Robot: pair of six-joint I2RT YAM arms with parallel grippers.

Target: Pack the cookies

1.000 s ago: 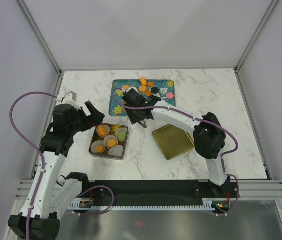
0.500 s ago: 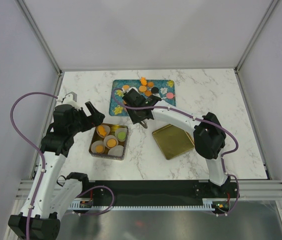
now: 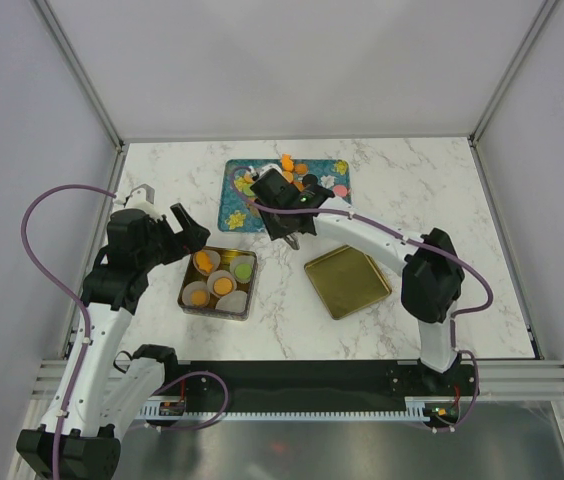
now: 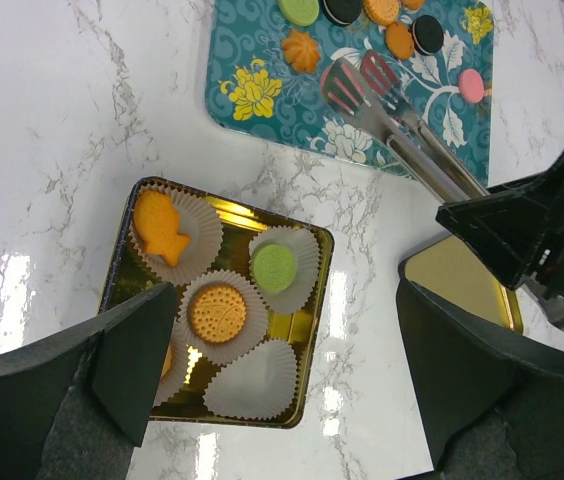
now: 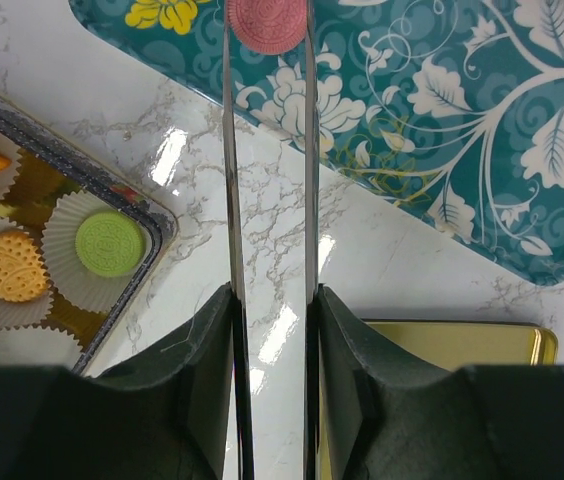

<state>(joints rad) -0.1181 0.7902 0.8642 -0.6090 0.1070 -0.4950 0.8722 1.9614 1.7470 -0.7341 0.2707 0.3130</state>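
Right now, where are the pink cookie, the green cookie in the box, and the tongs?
pink cookie (image 5: 265, 25): right wrist view, centre of its visible face.
green cookie (image 5: 110, 243): right wrist view, centre of the disc.
tongs (image 4: 341, 88): left wrist view, on one slotted head.

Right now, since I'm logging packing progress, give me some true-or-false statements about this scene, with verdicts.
1. The left gripper has open, empty jaws. True.
2. A spoon is held on the right side. False: the right gripper holds tongs.
3. A green cookie sits in a paper cup in the gold tin. True.
4. Every cup in the tin is filled. False: there is an empty cup.
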